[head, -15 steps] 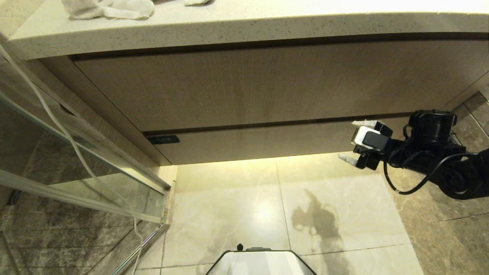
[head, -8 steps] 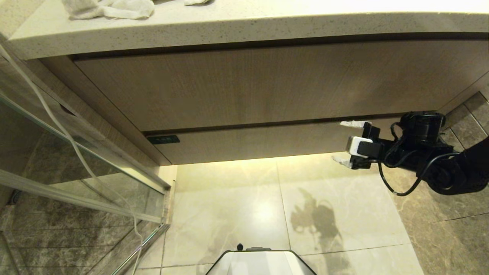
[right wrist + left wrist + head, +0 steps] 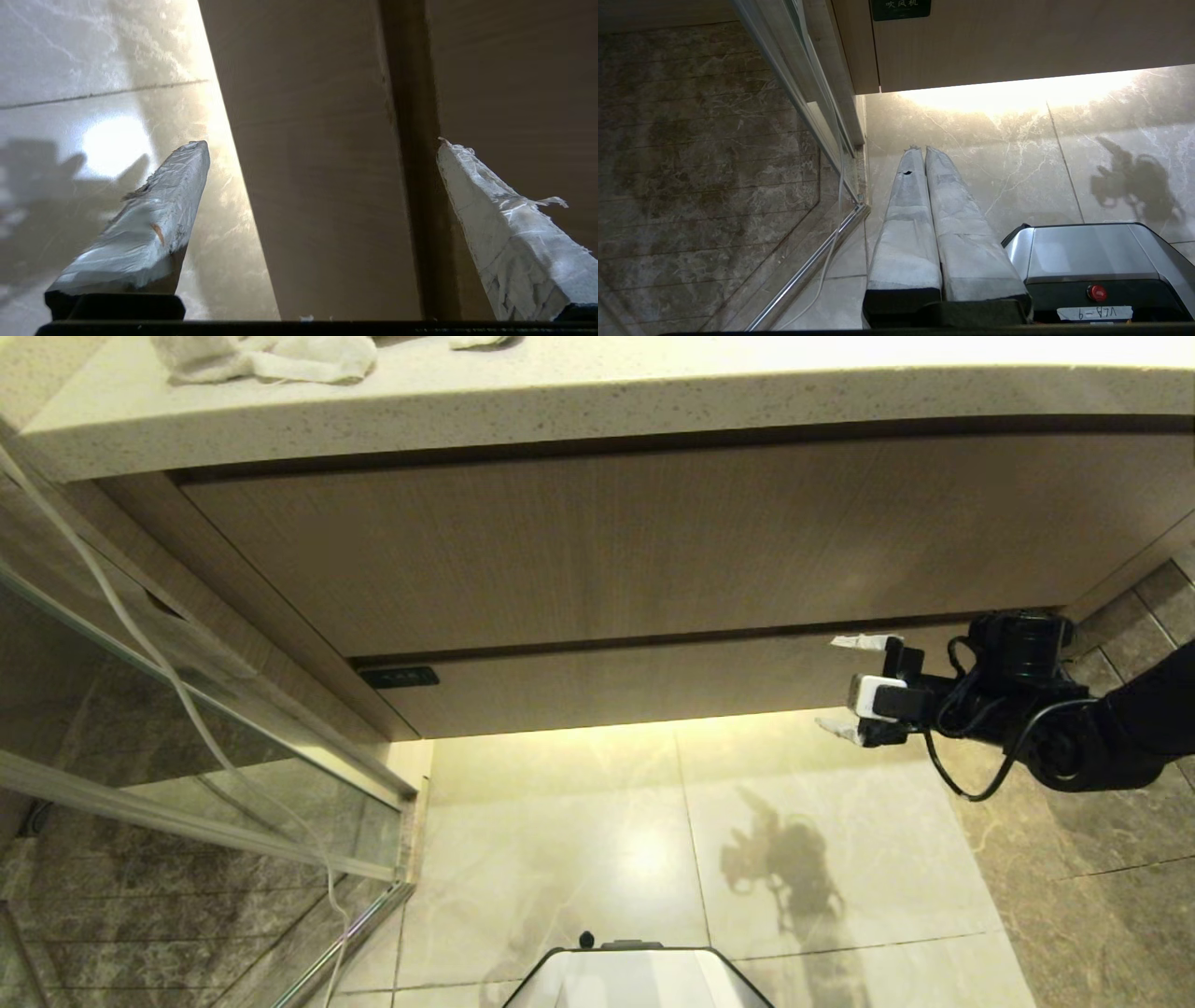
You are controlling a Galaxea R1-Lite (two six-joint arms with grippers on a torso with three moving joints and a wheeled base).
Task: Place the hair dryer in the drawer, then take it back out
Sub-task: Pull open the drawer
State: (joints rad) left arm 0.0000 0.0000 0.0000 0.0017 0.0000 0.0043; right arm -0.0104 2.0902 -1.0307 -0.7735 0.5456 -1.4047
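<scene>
1. The right pincer (image 3: 840,686) stood at the right end of the vanity front, with its jaws spread wide and nothing between them.
2. One taped fingertip (image 3: 859,641) lay level with the dark gap above the drawer's strip front, and the other fingertip (image 3: 837,728) hung just below the strip's lower edge, so the jaws straddled the strip from in front.
3. In the right wrist view the two wrapped fingers (image 3: 154,219) framed the strip front and the dark seam beside it; whether either finger touched the wood could not be told.
4. The drawer (image 3: 616,686) was closed, with its narrow wood-grain front flush under the much taller front panel (image 3: 607,551).
5. A small dark label (image 3: 400,678) sat at the left end of the strip front.
6. The hair dryer showed in none of the views.
7. The left pincer (image 3: 924,154) hung low over the tiled floor (image 3: 560,840) beside the robot's base (image 3: 1087,261), with its two wrapped fingers pressed together and empty.
8. A pale towel (image 3: 266,357) lay crumpled on the speckled worktop (image 3: 597,387) at its left end.
9. A glass shower screen (image 3: 187,747) with a white cord (image 3: 140,644) draped along it stood to the left of the vanity.
</scene>
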